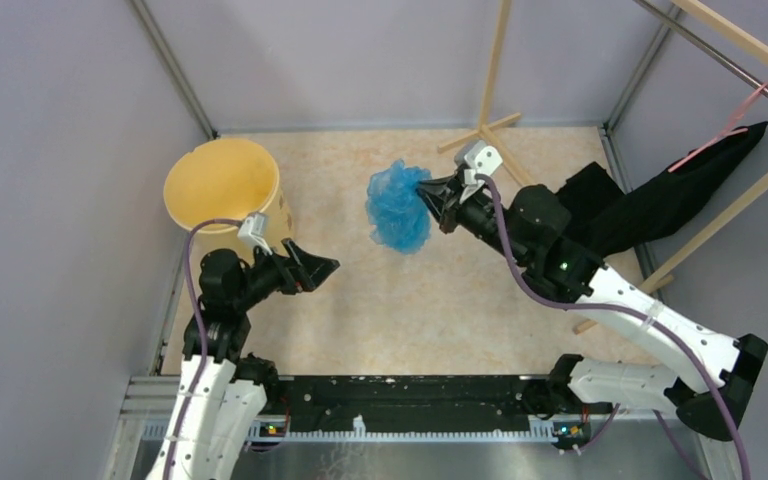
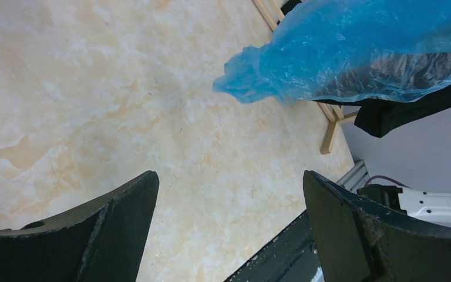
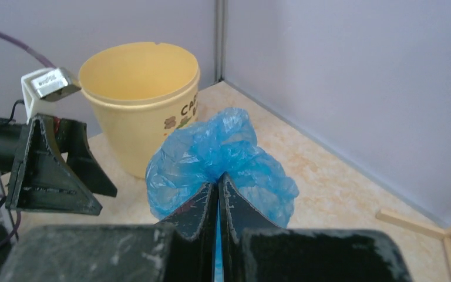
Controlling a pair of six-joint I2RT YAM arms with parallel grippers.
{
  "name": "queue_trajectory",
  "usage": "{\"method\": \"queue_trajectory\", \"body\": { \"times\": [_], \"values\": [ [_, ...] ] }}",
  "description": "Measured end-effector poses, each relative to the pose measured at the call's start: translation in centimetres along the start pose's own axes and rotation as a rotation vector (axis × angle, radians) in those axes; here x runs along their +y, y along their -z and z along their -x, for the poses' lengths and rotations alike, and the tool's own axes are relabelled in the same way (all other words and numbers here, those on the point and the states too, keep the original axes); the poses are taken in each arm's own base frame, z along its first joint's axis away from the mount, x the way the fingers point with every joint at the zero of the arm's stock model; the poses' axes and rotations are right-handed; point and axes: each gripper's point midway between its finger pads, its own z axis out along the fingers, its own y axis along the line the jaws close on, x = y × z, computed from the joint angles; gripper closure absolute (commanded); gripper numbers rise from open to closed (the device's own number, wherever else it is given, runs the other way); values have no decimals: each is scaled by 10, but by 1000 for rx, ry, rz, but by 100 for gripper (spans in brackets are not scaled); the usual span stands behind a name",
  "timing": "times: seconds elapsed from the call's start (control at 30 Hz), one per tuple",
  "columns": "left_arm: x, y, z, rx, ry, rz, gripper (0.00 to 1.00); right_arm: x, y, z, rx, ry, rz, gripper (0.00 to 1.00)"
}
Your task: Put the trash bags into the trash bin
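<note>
Pinches right gripper (image 3: pixel 218 179) shut on trash bag (image 3: pixel 223 147), seemingly lifted, near trash bin (image 3: pixel 147 135). Holds left gripper (image 2: pixel 229 176) spread beside it.

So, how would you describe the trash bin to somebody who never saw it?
Start at the far left corner of the marbled table. The trash bin stands there, beyond the left gripper. It alone is a round, pale-yellow bucket; the trash bag is crumpled blue film.

We've got the blue bag (image 1: pixel 398 207) pinched in our right fingers (image 1: pixel 436 192) over the bench (image 1: pixel 440 295), yellow bin (image 1: pixel 218 185) well off left.
</note>
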Motion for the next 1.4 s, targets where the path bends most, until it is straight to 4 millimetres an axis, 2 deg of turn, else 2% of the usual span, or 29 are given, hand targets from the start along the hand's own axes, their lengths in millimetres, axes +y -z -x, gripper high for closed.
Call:
{"method": "queue_trajectory", "body": {
  "times": [0.07,0.13,0.17,0.23,0.33,0.37,0.43,0.57,0.67,0.93,1.07,1.2,1.33,1.4],
  "values": [
    [-1,3,4,-28,-17,7,1,6,-1,-1,-20,0,34,100],
    [3,4,5,-39,-21,28,1,13,0,-24,-7,-17,60,100],
    [5,3,4,-38,-19,41,1,15,2,-43,7,-38,62,100],
    [11,2,2,-29,-8,60,1,17,10,-101,96,-95,40,100],
    [21,-6,-7,18,29,74,1,11,36,-196,309,-197,-53,100],
    [24,-9,-13,45,49,72,1,5,46,-219,375,-236,-94,100],
    [31,-16,-26,98,89,63,1,-11,58,-242,439,-322,-180,100],
    [37,-27,-47,183,175,20,1,-35,58,-233,397,-442,-265,100],
    [29,-33,-55,219,214,-42,1,-31,51,-215,364,-482,-234,100],
    [-30,-40,-76,268,36,-245,1,-10,36,-166,324,-610,-120,100],
    [-60,-33,-70,189,-108,-339,1,-5,29,-130,300,-672,-91,100],
    [-94,-29,-53,132,-233,-428,1,3,23,-106,293,-734,-47,100],
    [-129,-41,-33,113,-332,-474,1,12,20,-91,294,-778,0,100],
    [-136,-51,-37,129,-367,-457,1,14,21,-86,297,-791,6,100]
  ]
}}
